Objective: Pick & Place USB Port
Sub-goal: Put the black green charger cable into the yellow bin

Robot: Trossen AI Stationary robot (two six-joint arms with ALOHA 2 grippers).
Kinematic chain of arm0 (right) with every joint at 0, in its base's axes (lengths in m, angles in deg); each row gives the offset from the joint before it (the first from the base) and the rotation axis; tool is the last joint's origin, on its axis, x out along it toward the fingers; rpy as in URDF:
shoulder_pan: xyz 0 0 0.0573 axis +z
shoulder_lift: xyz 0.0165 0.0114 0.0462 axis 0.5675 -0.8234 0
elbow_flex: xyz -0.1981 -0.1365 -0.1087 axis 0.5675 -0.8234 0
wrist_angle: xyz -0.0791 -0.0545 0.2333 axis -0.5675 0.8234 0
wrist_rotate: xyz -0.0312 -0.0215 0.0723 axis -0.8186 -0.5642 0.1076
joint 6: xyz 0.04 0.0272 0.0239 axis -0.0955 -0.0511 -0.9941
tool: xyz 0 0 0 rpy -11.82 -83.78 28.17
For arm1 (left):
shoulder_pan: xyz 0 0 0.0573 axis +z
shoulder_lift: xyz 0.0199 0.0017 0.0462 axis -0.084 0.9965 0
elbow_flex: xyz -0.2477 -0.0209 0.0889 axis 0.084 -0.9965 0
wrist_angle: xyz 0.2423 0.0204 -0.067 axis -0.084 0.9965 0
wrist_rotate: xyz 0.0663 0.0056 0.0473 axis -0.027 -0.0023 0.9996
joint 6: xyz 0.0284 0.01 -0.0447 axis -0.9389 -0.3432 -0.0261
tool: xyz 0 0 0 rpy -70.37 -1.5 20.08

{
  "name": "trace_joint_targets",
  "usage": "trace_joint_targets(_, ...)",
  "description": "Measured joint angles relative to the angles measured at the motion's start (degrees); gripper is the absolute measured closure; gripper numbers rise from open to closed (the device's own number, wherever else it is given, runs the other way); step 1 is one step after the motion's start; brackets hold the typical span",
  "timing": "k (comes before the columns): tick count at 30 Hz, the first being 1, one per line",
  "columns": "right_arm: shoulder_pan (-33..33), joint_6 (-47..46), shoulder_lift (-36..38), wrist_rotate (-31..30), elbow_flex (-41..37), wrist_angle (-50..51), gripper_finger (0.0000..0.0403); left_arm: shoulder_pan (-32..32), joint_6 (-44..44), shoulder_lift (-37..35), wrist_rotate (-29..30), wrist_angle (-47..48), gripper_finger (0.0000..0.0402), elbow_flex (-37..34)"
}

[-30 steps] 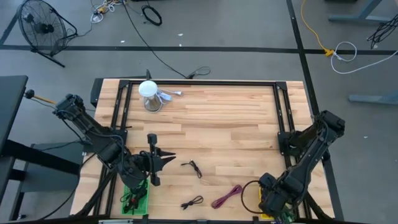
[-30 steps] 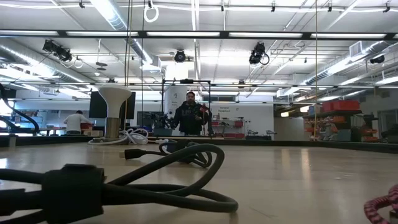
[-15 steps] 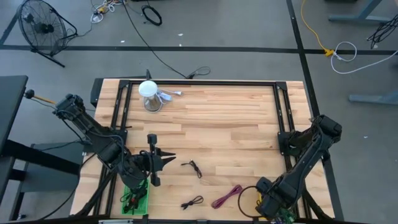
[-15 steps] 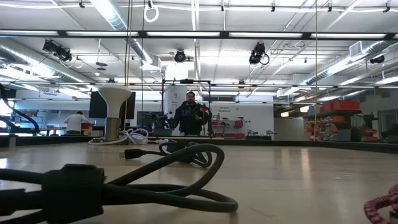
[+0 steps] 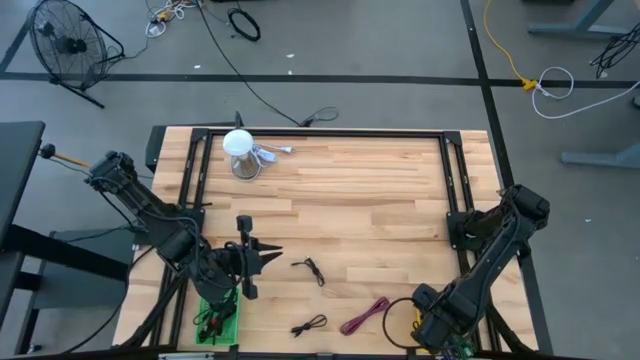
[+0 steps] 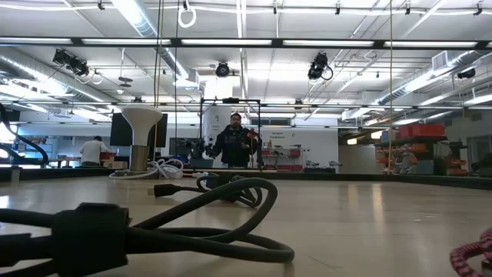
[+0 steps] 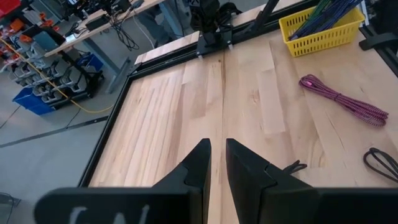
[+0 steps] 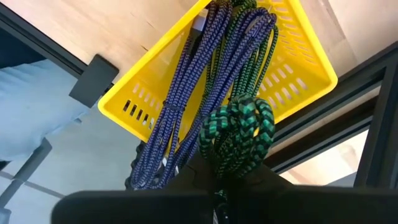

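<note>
My left fingers (image 7: pixel 202 163), slightly parted and empty, point across the pale wood-plank surface (image 5: pixel 350 190). A thin black USB cable (image 5: pixel 311 269) lies loosely curled just beyond their tips. Far right, my right fingers (image 8: pixel 208 180) clench a green braided cable (image 8: pixel 239 127) at a yellow slotted basket (image 8: pixel 298 81).
</note>
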Motion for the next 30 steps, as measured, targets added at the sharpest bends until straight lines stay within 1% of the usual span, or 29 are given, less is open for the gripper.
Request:
trace_joint_targets(4, 0.00, 0.00, 0.04, 0.71, -1.88, -1.91, 0.0394, 0.00, 0.01, 0.00, -0.02, 0.21, 0.0349, 0.00)
trace_joint_targets(10, -0.01, 0.45, 0.11, 5.99, -8.50, -10.75, 0.0391, -0.02, 0.02, 0.00, -0.02, 0.39, 0.0349, 0.00)
trace_joint_targets(19, -0.01, 1.55, 0.77, 2.00, -7.91, -4.54, 0.0352, -0.02, 0.02, 0.00, -0.02, 0.39, 0.0349, 0.00)
trace_joint_targets(21, 0.01, 1.61, 0.83, 0.60, -7.91, -4.27, 0.0349, -0.01, 0.03, 0.00, -0.01, 0.39, 0.0349, 0.00)
trace_joint_targets(30, 0.01, 1.66, 0.96, -2.07, -7.91, -6.14, 0.0346, -0.01, 1.19, 0.00, -0.02, 0.82, 0.0349, 0.00)
